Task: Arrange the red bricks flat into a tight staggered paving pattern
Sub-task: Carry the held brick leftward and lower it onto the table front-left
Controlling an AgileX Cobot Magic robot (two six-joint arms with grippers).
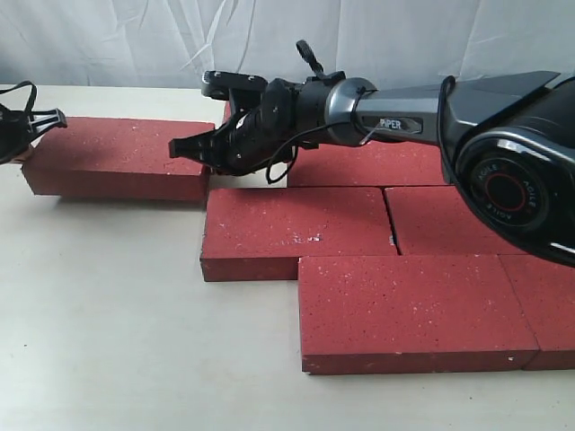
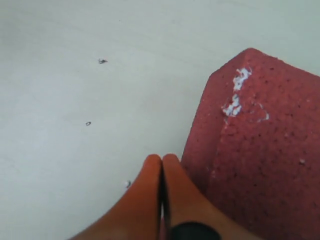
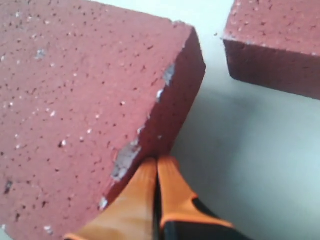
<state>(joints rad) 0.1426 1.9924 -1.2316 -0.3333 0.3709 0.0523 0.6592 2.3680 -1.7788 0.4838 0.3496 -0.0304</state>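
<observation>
While the laid red bricks (image 1: 296,229) sit staggered and tight, one stray brick (image 1: 117,153) is listed apart, held off between both pincers.

- right gripper (image 1: 180,146): fully closed, empty, tips at the brick's end face.
- left gripper (image 1: 56,118): fully closed, empty, beside the opposite corner.

Risk: brick may be skewed by an off-centre corner push across the table (image 1: 108,341).

Open tabletop (image 1: 99,314) fills the lower left of the frame, and I could bring a gripper through there freely. The lone brick (image 1: 117,157) blocks the upper left. The paved bricks (image 1: 296,229) fill the centre and right. My right arm (image 1: 404,117) spans the upper middle above them. A slim gap (image 3: 240,150) separates the lone brick from the paving, but I can't judge its width well.
</observation>
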